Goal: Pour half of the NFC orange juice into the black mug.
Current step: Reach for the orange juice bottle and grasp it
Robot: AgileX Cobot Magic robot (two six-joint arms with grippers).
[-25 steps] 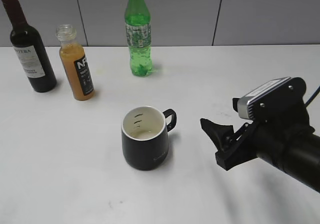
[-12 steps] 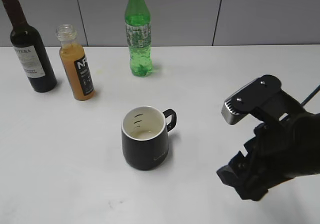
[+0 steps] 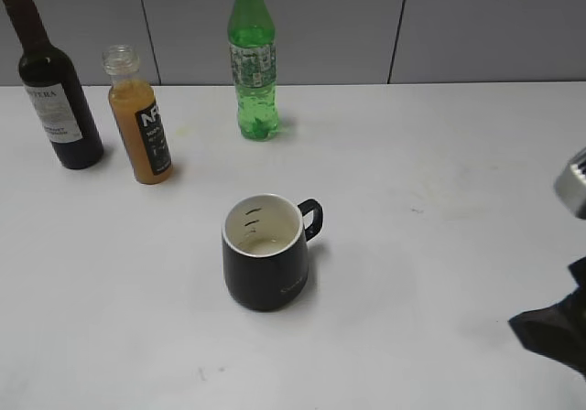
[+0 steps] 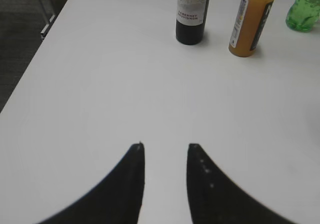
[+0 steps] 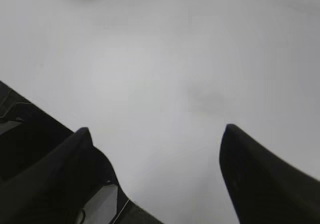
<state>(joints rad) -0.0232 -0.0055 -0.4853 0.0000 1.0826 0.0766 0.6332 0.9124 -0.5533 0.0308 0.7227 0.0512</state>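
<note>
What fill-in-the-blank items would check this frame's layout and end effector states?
1. The NFC orange juice stands between the wine bottle and the ____ soda bottle.
2. The black mug has its handle toward the view's ____.
3. The right end effector holds ____.
4. The juice bottle's neck has no ____.

Missing: green; right; nothing; cap

Black mug matt outside, glossy white inside; NFC orange juice clear plastic; table smooth white.
</note>
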